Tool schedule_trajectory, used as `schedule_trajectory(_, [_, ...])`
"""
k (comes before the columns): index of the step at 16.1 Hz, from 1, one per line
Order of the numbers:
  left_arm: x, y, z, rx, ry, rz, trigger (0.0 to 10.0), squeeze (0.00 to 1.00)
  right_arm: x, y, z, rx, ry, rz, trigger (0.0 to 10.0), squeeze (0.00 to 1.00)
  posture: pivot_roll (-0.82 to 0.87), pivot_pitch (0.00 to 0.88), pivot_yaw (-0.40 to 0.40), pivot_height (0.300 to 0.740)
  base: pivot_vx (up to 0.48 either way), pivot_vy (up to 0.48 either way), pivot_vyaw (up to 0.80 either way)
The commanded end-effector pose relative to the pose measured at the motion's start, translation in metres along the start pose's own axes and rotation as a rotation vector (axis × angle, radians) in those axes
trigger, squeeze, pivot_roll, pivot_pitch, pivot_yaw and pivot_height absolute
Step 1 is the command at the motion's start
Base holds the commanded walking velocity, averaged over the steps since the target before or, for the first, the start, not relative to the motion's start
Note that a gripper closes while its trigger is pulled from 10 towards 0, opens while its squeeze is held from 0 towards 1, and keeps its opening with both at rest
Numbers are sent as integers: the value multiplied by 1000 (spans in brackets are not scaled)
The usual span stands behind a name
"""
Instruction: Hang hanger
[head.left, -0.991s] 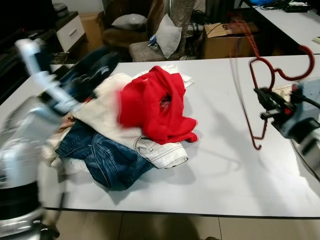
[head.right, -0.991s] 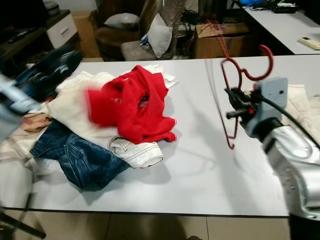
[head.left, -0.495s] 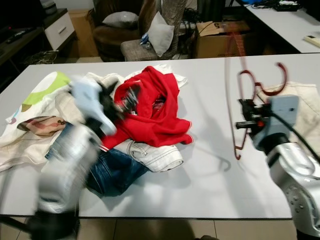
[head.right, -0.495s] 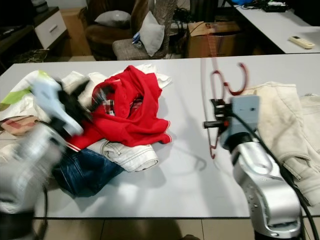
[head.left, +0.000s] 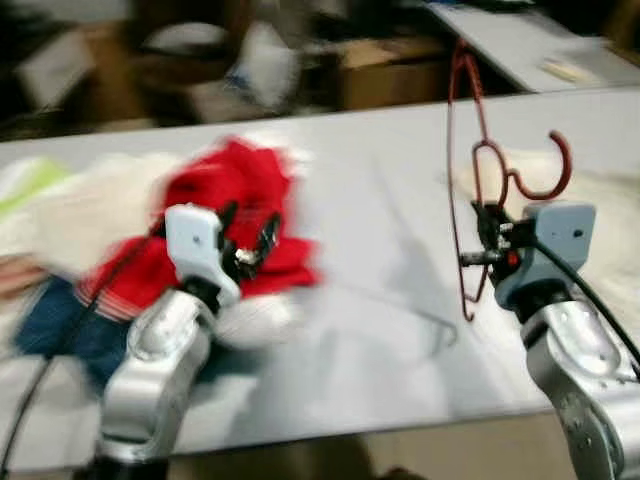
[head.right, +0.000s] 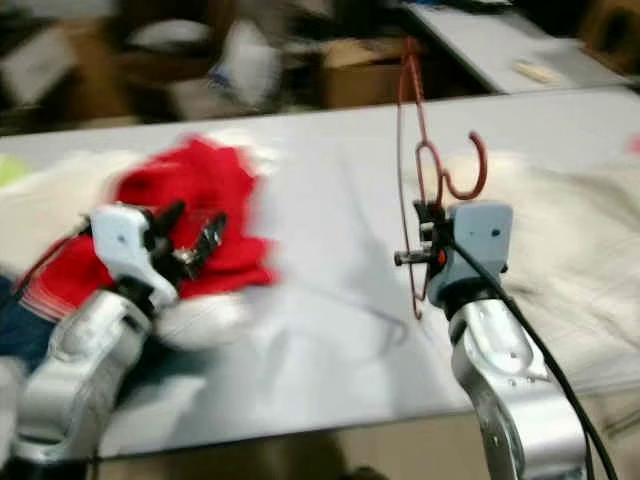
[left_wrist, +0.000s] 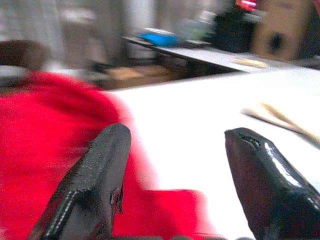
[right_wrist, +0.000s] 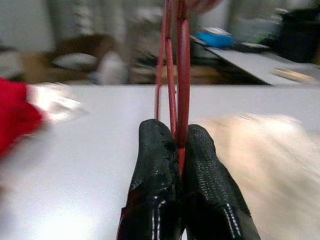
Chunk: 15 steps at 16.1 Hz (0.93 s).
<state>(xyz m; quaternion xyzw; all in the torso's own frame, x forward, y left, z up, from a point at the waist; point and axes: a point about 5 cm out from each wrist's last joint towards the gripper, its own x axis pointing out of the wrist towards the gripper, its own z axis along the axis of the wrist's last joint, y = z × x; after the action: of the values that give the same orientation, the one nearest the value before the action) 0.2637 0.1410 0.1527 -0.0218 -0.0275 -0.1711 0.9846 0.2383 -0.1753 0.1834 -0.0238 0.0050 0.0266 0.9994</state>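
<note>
On table, left: red garment (head.left: 235, 205) atop a blurred clothes heap; left gripper (head.left: 250, 232) above it, jaws wide apart, holding nothing. Right: right gripper (head.left: 487, 240) clamped tight on red hanger (head.left: 470, 150), held upright (hook rightward). Risk: thin wire slipping or swinging mid-move.

Right hand (right_wrist: 178, 145): two black fingers (right_wrist: 152, 175) pressed together on a red wire hanger (right_wrist: 181, 75), held upright. White bench (right_wrist: 100, 150) beneath. Red garment (right_wrist: 15, 117) at one edge; blurred cream cloth (right_wrist: 270, 160) opposite.
</note>
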Motion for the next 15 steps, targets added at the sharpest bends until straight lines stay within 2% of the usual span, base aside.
schedule_trajectory(1, [-2, 2, 1, 40, -7, 1, 10000, 0, -3, 4, 2, 30, -11, 10, 10000, 0, -139, 0, 66, 740, 0, -480, -488])
schedule_trajectory(4, [-5, 2, 0, 59, -10, 9, 10000, 0, -3, 12, 4, -10, -29, 66, 10000, 0, -125, 0, 55, 740, 0, -480, 0])
schedule_trajectory(6, [-5, 4, 2, 70, -15, 10, 10000, 0, -2, 16, 8, 0, -53, 82, 10000, 0, -123, 0, 57, 740, 0, -471, 0])
schedule_trajectory(10, [0, 0, 3, 95, -19, -18, 10000, 0, -2, 17, 14, -35, -71, 88, 10000, 0, -134, 0, 77, 740, 0, -426, 0])
schedule_trajectory(12, [3, 0, 2, 106, -13, -25, 10000, 0, -2, 13, 12, -53, -59, 75, 10000, 0, -140, 0, 88, 740, 0, 0, 0])
schedule_trajectory(15, [8, 3, -3, 87, 22, -16, 10000, 0, -3, 4, -3, -120, 34, 54, 10000, 0, -151, 0, 101, 740, 0, 0, 0])
